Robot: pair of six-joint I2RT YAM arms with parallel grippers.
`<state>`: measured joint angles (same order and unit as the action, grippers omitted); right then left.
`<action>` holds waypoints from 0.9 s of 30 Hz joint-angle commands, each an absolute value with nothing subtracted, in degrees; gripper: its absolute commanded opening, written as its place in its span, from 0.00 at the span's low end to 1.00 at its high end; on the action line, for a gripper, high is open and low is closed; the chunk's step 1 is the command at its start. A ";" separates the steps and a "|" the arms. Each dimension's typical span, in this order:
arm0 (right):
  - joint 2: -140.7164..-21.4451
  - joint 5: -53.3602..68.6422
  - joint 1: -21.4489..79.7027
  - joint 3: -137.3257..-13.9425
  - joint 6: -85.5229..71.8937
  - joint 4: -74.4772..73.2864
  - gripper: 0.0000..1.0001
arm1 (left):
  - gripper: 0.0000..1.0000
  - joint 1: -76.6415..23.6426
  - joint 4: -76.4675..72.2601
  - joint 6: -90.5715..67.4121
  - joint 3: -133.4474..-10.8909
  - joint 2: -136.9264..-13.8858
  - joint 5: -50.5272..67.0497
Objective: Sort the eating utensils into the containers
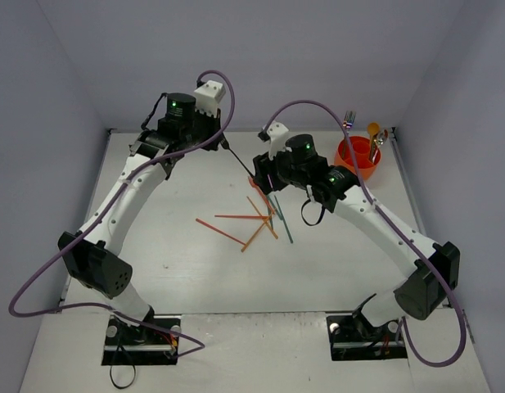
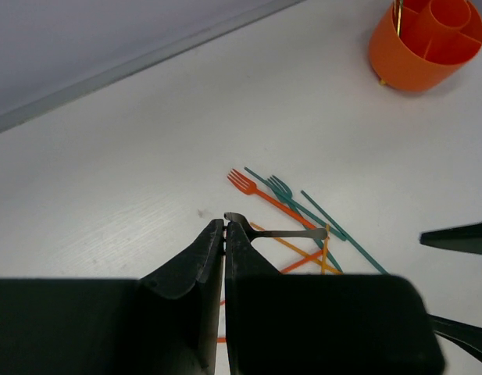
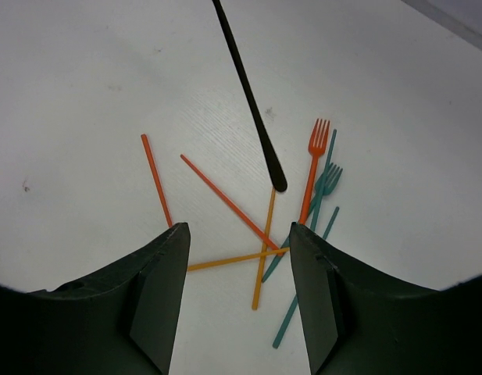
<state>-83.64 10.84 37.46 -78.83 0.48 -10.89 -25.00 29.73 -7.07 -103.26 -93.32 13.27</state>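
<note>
Clearly the sorting is only partly done. The left gripper (image 2: pixel 225 226) has its fingers pressed together on one end of a dark slim utensil (image 2: pixel 291 233), which juts out sideways from the pinch and seems lifted off the bench (image 2: pixel 131 156); whether it is a spoon or a stick I cannot tell. The right gripper (image 3: pixel 239 234) hangs with its fingers spread and nothing between them, high above the loose pile, the dark utensil's free end close in front of it. Beneath both lie the unsorted pieces, crossed over one another: an orange fork (image 3: pixel 315 152), a teal fork (image 3: pixel 329 178), a couple of teal sticks (image 3: pixel 289 314) and several orange sticks (image 3: pixel 156 180). Well apart, toward the far right corner, stands the orange container (image 1: pixel 358 170), and only a few things stand upright in it, among them a gold spoon (image 1: pixel 373 131) and a metallic fork (image 1: pixel 349 121). By my judgement two or three pieces are sorted, one is in hand, and the greater share is left on the bench.
</note>
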 commanded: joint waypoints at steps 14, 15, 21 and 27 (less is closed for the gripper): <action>-90.47 12.88 39.02 -86.28 3.37 -4.75 0.45 | 0.00 -30.79 30.44 -11.19 -103.89 -88.51 18.78; -90.53 12.66 39.02 -86.22 3.43 -4.75 0.43 | 0.00 -30.85 30.50 -11.25 -103.89 -88.51 18.89; -89.77 11.11 39.64 -85.90 3.75 -4.60 0.21 | 0.00 -31.20 31.23 -11.40 -103.68 -88.68 18.60; -88.90 8.73 39.90 -84.49 3.95 -4.66 0.00 | 0.00 -31.55 32.96 -11.89 -103.86 -89.73 18.01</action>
<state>-91.05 11.56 39.44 -84.00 3.86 -8.76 -30.85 33.79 -10.70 -103.15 -92.12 17.94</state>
